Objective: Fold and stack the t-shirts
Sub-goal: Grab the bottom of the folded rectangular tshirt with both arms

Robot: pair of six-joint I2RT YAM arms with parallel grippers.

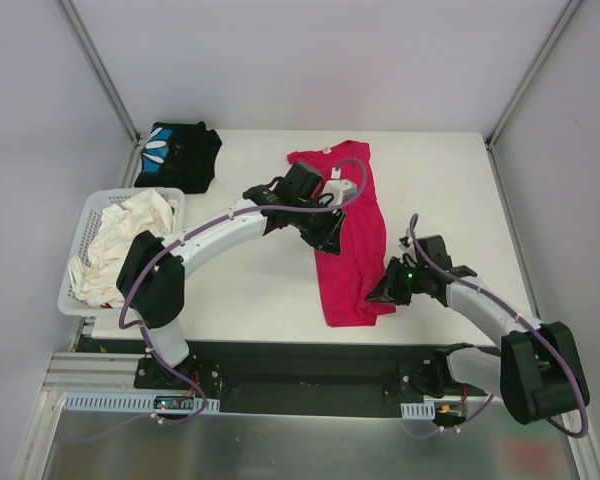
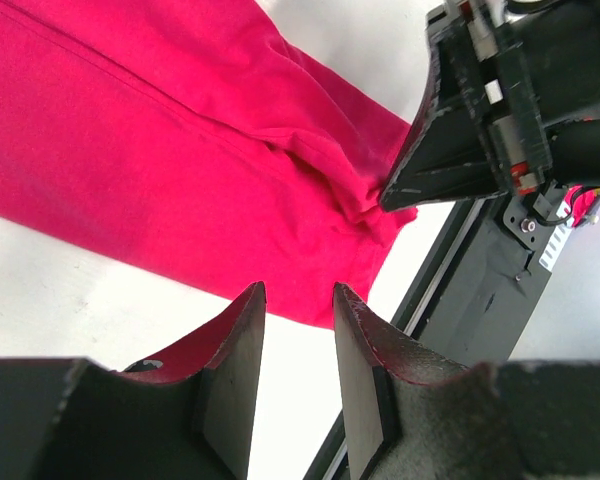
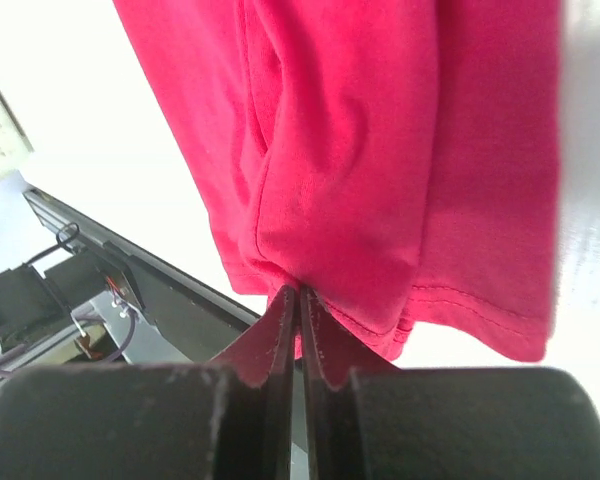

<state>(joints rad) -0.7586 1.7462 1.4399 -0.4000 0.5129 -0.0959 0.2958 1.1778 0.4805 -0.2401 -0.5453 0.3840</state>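
The magenta-red t-shirt (image 1: 352, 250) lies as a long narrow strip running from the table's back middle toward the front edge. My right gripper (image 1: 378, 294) is at its near right corner, shut on the hem (image 3: 300, 290), and the cloth (image 3: 380, 150) bunches just past the fingertips. My left gripper (image 1: 329, 240) hovers at the strip's left edge, about halfway along. In the left wrist view it (image 2: 298, 290) is open, with bare table between the fingers and the shirt (image 2: 180, 150) just beyond. The black t-shirt (image 1: 180, 155) with a blue-and-white print lies folded at the back left corner.
A white lattice basket (image 1: 80, 235) holding crumpled white cloth (image 1: 120, 245) stands at the left edge of the table. A black rail (image 1: 300, 360) runs along the near edge, just below the shirt's hem. Grey walls enclose the table on three sides.
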